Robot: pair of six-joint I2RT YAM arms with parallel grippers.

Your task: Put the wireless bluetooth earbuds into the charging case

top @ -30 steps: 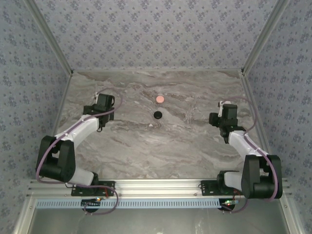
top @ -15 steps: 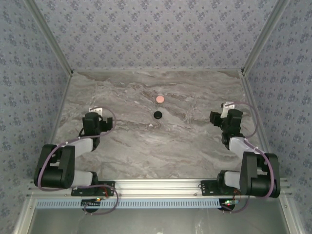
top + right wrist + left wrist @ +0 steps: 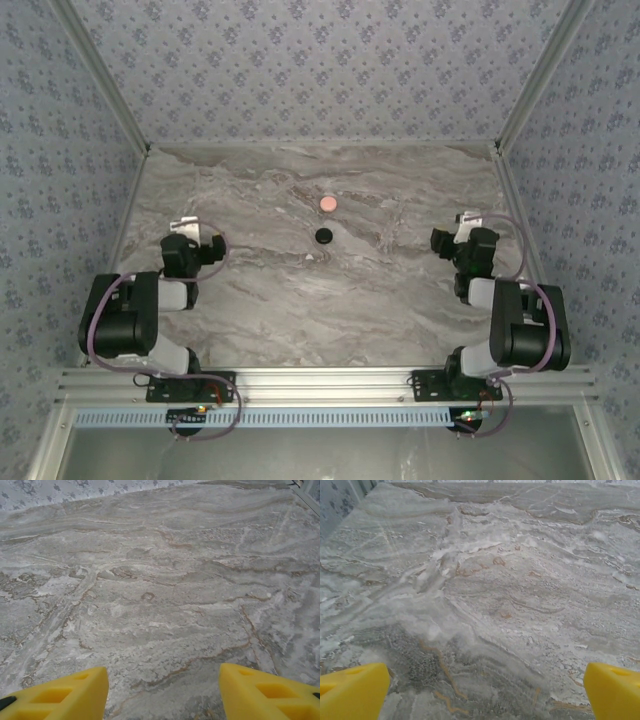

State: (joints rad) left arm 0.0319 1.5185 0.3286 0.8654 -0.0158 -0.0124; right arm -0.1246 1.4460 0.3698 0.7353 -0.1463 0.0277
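Two arms, two discs, four yellow fingertips. The left arm (image 3: 130, 320) is folded well to the left of the black disc (image 3: 323, 235). The left jaws are spread wide, their fingertips (image 3: 352, 692) at the bottom corners of the left wrist view with bare table between them. The pink disc (image 3: 327, 203) lies just behind the black disc, apart from it, both flat near the table's middle. I cannot tell where the earbuds lie; from above they are too small to make out. The right arm (image 3: 525, 330) is folded well to the right of the black disc. The right jaws are parted and grip nothing, their fingertips (image 3: 55, 697) low in the right wrist view.

The table (image 3: 300, 300) is grey marble-patterned with brown veins. A metal rail (image 3: 320, 380) runs nearer than the black disc. Blue-grey flowered walls (image 3: 300, 70) rise behind and to both sides.
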